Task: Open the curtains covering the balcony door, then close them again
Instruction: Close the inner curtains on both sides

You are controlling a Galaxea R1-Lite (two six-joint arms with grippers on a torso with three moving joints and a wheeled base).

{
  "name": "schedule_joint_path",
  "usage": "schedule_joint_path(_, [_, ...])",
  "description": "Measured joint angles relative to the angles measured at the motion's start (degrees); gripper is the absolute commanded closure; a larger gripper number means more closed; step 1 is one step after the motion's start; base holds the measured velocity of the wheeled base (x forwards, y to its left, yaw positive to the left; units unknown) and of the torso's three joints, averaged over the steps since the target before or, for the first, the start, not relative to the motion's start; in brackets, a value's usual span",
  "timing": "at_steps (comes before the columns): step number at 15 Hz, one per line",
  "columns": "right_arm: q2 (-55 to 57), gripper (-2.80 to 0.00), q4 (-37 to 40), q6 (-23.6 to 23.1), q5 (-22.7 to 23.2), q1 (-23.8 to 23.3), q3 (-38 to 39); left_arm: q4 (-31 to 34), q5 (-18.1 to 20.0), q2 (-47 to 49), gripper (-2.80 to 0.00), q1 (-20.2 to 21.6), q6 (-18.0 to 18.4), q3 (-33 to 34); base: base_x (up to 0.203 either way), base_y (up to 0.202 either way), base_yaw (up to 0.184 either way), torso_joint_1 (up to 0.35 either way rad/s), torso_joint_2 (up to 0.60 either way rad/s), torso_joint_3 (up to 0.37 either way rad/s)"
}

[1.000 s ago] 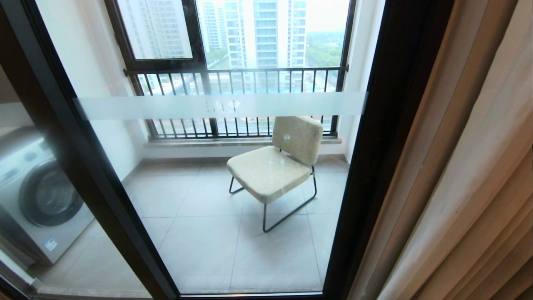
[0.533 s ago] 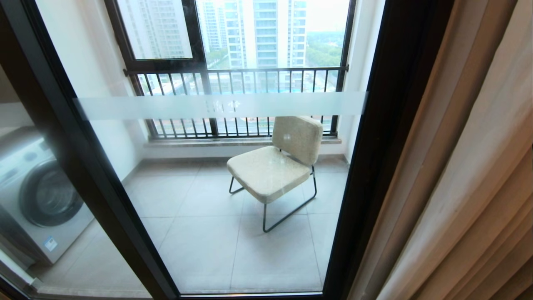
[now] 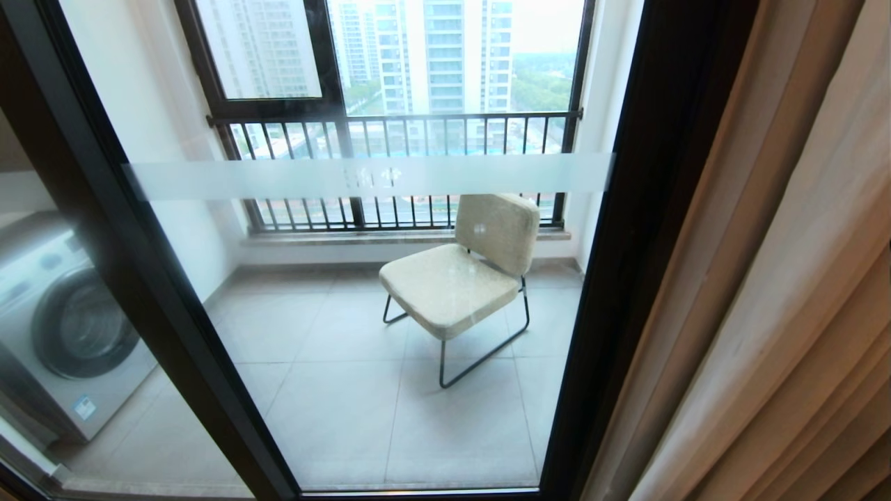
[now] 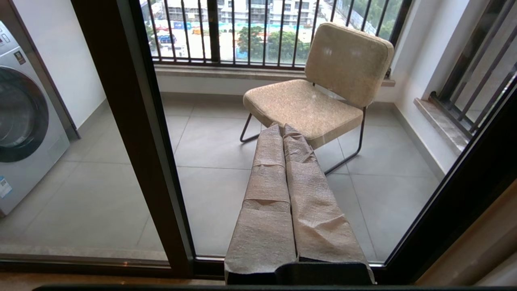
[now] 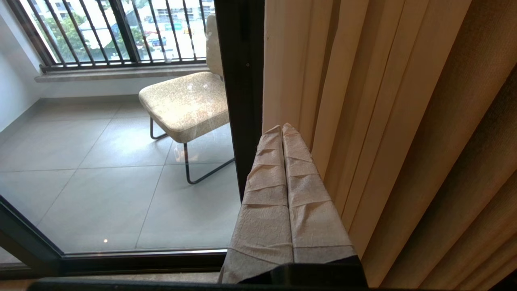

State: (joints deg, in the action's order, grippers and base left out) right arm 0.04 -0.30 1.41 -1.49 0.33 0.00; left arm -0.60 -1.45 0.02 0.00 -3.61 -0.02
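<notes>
The beige curtains [image 3: 779, 292] hang gathered in thick folds at the right, beside the dark frame of the balcony door [image 3: 626, 229]; the door's glass is uncovered. A frosted band [image 3: 369, 177] crosses the glass. In the right wrist view my right gripper [image 5: 282, 128], fingers wrapped in tan tape, is shut and empty, its tips just in front of the curtains [image 5: 383, 121] near the door frame [image 5: 242, 89]. In the left wrist view my left gripper [image 4: 281, 127], also taped, is shut and empty, pointing at the glass. Neither gripper shows in the head view.
Behind the glass a beige chair [image 3: 463, 275] on black legs stands on the tiled balcony floor. A washing machine [image 3: 62, 327] sits at the left. A black-framed window with a barred railing [image 3: 390, 132] closes the balcony's far side.
</notes>
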Motion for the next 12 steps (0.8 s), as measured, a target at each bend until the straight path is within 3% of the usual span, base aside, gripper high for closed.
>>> schedule_joint_path(12, [-0.01, 0.0, 0.04, -0.21, 0.0, 0.0, 0.0, 0.02, -0.02, 0.0, 0.0, 0.0, -0.02, 0.02, 0.0, 0.0, 0.0, 0.0, 0.0, 0.0])
